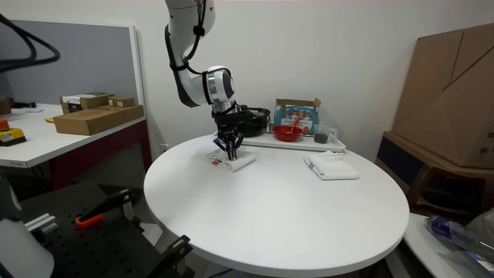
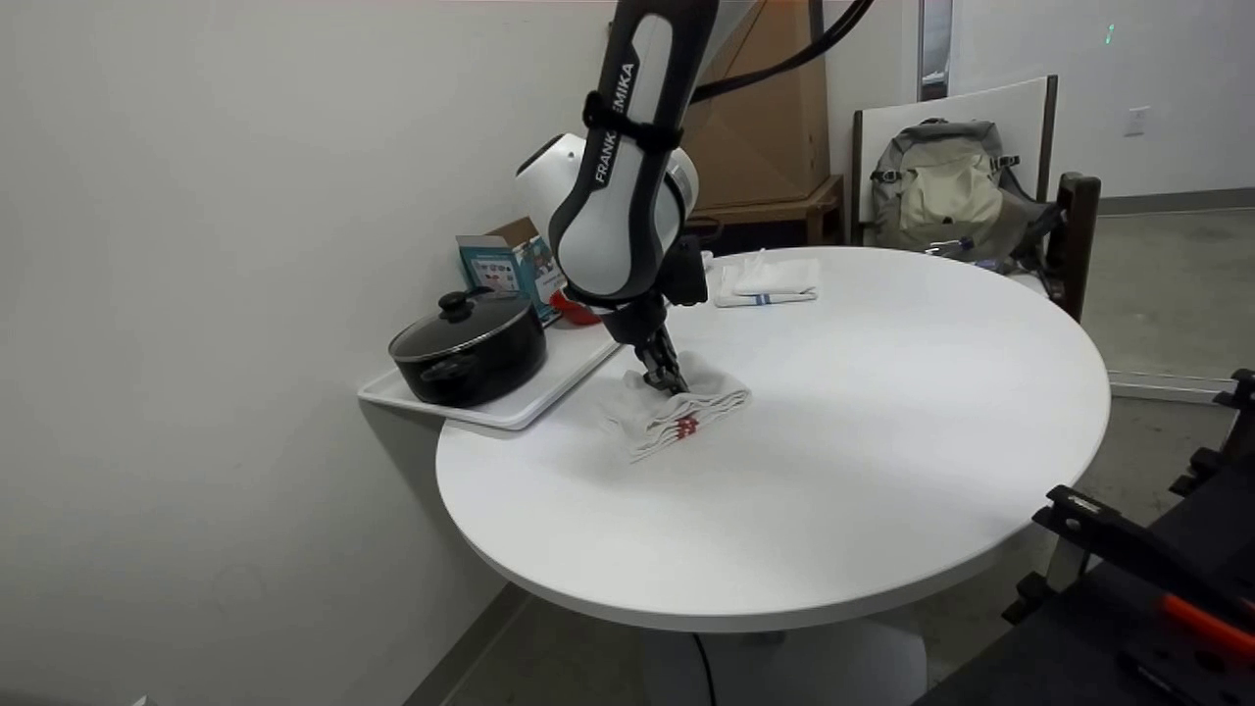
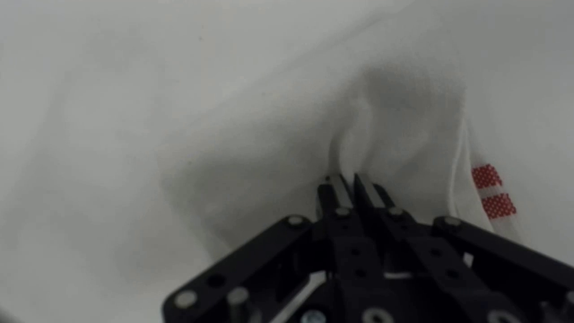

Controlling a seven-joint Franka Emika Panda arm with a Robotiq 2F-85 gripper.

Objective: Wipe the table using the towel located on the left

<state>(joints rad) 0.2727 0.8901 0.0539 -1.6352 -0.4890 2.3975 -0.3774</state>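
The round white table (image 1: 270, 216) shows in both exterior views (image 2: 853, 471). The towel (image 1: 244, 161) lies rumpled on it, near the white tray, with a red mark at one edge; it also shows in an exterior view (image 2: 711, 394). My gripper (image 1: 232, 157) points down into the middle of the towel. In the wrist view the gripper's fingertips (image 3: 349, 179) are close together with a raised fold of the towel (image 3: 269, 157) pinched between them. The towel lies rumpled on the table around the fingers. The very tips are partly sunk in the cloth.
A white tray (image 1: 254, 141) at the table's wall side holds a black pot (image 2: 469, 348), a red bowl (image 1: 287, 133), a box (image 1: 296, 116) and a clear cup (image 1: 321, 136). A neatly folded white cloth (image 1: 332, 166) lies on the table. Black clamps (image 1: 173, 251) stand near the table's edge.
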